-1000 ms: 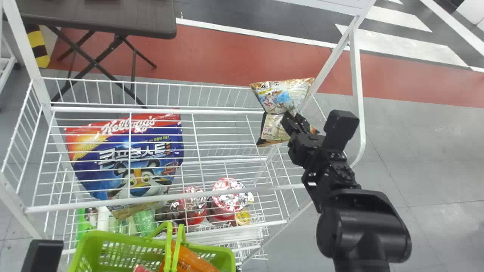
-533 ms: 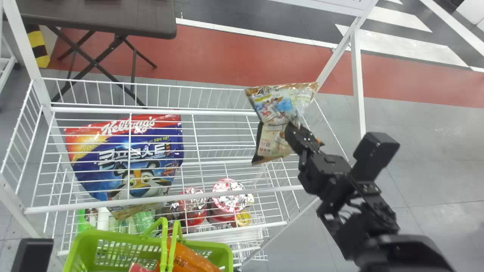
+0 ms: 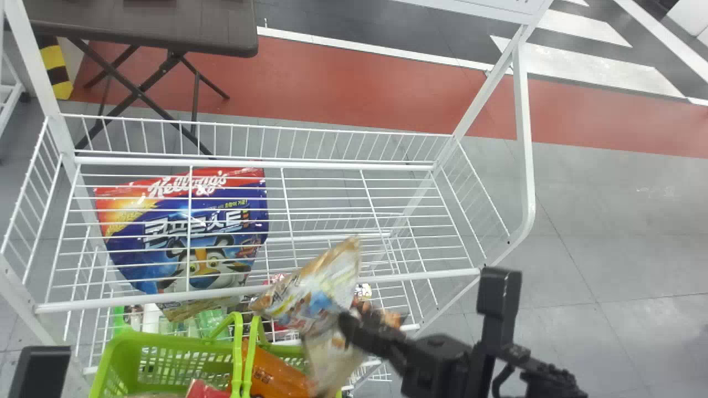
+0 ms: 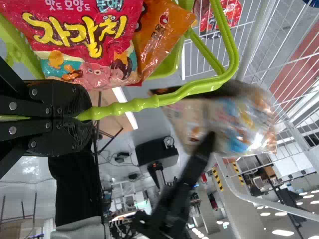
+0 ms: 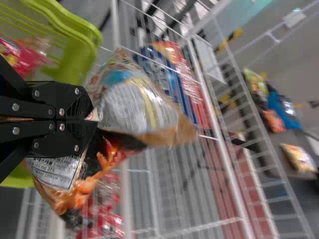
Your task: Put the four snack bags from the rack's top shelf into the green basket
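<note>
White wire rack [image 3: 260, 164] spans the head view; the snack bag [image 3: 323, 309] is at the right end of the green basket [image 3: 171, 344], so release likely needs a leftward shift. Left wrist view: left gripper [image 4: 89, 117] closed on the basket handle [image 4: 144, 103]. Right wrist view: right gripper [image 5: 94, 115] pinches the bag.

Looks like a lab set up as a shop: cereal bag [image 3: 207, 221] on the wire rack [image 3: 257, 165], folding table [image 3: 144, 27] beyond it, black equipment [image 4: 155, 153] and ceiling lights [image 4: 283, 232] well apart.
</note>
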You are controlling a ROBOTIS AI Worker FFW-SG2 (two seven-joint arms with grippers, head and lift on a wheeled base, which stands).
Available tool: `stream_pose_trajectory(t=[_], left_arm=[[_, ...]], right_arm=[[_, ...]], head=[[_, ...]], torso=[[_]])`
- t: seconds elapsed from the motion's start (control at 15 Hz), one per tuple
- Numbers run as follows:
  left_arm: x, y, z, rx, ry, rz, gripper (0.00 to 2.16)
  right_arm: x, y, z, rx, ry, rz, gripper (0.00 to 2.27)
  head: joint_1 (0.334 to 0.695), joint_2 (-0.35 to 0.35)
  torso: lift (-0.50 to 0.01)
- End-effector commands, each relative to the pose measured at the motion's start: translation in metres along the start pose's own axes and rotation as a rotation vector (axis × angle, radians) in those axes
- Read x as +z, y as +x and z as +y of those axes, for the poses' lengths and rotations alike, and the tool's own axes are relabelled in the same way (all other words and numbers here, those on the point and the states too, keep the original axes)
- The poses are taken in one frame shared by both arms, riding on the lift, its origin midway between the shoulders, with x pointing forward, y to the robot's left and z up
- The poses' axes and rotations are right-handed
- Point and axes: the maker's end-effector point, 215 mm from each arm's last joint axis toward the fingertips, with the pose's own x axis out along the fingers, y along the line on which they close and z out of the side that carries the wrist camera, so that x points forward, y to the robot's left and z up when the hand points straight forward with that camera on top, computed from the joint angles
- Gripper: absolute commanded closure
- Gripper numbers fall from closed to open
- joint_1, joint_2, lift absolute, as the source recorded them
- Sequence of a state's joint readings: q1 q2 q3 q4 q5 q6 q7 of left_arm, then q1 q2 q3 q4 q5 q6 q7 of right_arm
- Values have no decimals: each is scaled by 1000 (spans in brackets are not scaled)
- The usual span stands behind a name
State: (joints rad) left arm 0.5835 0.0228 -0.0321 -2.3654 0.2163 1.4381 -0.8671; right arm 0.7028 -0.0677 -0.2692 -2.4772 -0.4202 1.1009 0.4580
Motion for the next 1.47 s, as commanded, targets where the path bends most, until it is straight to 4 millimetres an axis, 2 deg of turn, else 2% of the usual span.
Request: stream_pose_trajectory(t=[0.0,0.27,0.47,0.53,0.73,0.87,1.07,1.13,1.2,1.27,1.4], left_arm=[[1,0,1,2,2,-3,2142],[7,-1,1,5,13,-12,2142],[8,0,-1,1,15,-15,2142],[6,0,-1,-2,12,-11,2142],[4,2,-5,-12,11,-5,2142],[4,2,-6,-13,12,-6,2142],[3,1,-4,-11,8,-5,2142],[4,1,-5,-15,10,-7,2142],[4,1,-4,-13,10,-7,2142],[4,1,-5,-14,10,-6,2142],[4,1,-5,-16,8,-8,2142]], right_arm=[[-51,-5,9,29,63,155,2240],[-96,-21,24,61,126,303,2240],[-112,-14,37,90,126,348,2236],[-108,-9,43,102,111,332,2240],[-60,16,52,136,39,144,2236],[-62,23,61,163,43,138,2229],[-74,23,61,178,50,179,1700],[-83,17,60,179,61,216,1119],[-87,13,57,172,59,237,306],[-88,10,52,149,47,248,-1],[-86,1,33,92,45,260,-2]], head=[[695,-350],[695,-350],[695,-350],[695,-350],[695,-350],[695,-348],[695,-286],[695,-283],[695,-282],[695,-286],[695,-324]], torso=[[0],[0],[0],[0],[0],[0],[0],[0],[0],[0],[0]])
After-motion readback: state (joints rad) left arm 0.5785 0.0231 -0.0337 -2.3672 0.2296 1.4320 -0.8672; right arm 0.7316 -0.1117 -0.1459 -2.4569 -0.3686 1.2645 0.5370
